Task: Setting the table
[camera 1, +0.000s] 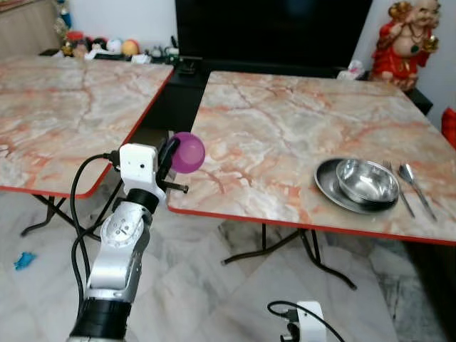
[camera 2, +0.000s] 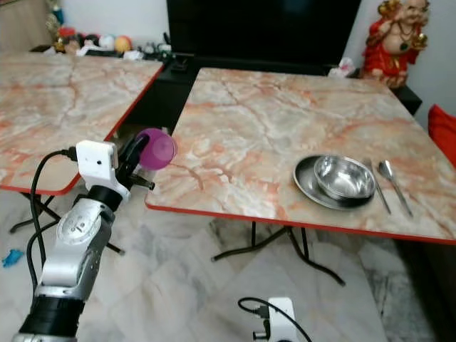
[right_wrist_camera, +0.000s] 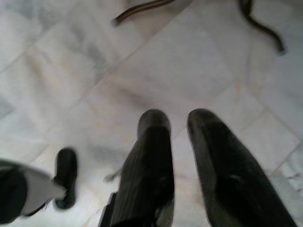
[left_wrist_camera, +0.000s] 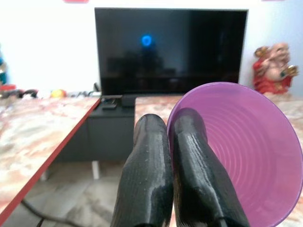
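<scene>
My left gripper (camera 1: 171, 153) is shut on the rim of a purple plastic cup (camera 1: 188, 152), held in the air at the near left corner of the right marble table (camera 1: 285, 135). In the left wrist view one black finger (left_wrist_camera: 199, 175) lies inside the cup (left_wrist_camera: 255, 156) and the other outside its wall. At the table's near right, a steel bowl (camera 1: 367, 181) sits in a steel plate (camera 1: 329, 184), with a fork (camera 1: 399, 187) and a spoon (camera 1: 416, 187) beside it. My right gripper (right_wrist_camera: 177, 132) hangs low over the floor, open and holding nothing.
A second marble table (camera 1: 64, 114) stands to the left, with a gap between the two. A black TV (camera 1: 271, 32) and a red figurine (camera 1: 406, 39) are behind. Folding table legs (camera 1: 285, 246) and white marble floor lie below. A small blue object (camera 1: 24, 260) lies on the floor.
</scene>
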### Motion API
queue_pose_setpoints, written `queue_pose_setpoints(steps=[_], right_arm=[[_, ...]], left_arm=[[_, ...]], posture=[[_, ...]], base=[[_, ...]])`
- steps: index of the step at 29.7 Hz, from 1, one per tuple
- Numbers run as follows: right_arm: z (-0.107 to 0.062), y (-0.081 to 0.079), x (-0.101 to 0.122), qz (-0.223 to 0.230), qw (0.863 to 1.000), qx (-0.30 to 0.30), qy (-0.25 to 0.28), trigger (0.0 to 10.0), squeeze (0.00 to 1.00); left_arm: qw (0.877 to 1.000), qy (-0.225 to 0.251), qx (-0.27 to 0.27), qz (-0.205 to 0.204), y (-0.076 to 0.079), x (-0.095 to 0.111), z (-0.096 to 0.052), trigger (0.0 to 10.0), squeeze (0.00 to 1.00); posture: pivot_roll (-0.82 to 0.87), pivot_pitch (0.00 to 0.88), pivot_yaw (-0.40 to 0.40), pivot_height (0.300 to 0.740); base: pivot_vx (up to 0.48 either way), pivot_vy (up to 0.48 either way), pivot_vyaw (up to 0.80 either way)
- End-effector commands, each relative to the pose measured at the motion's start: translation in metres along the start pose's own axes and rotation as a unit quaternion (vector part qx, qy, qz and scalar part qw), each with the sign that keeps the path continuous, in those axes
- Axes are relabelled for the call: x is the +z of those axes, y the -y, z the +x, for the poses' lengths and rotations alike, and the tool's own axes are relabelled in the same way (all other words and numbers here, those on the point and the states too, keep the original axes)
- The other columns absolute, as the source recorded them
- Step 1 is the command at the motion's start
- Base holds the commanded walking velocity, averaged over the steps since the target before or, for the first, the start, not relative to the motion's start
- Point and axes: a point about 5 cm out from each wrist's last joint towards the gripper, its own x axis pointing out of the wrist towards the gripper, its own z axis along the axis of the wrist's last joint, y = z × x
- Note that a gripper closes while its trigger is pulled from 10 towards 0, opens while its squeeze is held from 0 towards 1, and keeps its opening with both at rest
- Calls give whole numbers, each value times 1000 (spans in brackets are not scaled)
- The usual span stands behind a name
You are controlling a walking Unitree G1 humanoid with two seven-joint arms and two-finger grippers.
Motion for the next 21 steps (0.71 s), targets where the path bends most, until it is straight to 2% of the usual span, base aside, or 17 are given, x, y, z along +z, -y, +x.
queue_pose_setpoints(steps=[1, 11, 21], right_arm=[[0, 2, -1, 1, 1000, -2, -1, 10000, 0], [-1, 2, -2, 3, 1000, -3, -2, 10000, 0], [-1, 2, -2, 14, 1000, -10, 0, 10000, 0]], left_arm=[[1000, 9, -7, 3, 3, 4, 3, 10000, 0], [999, -6, -24, 45, -13, 3, 0, 10000, 0], [998, -17, -36, 48, -14, -1, -1, 10000, 0]], posture=[[149, 0, -61, 740], [151, 0, -59, 740], [153, 0, -63, 740]], base=[[0, -296, 0], [0, -296, 0], [0, -290, 0]])
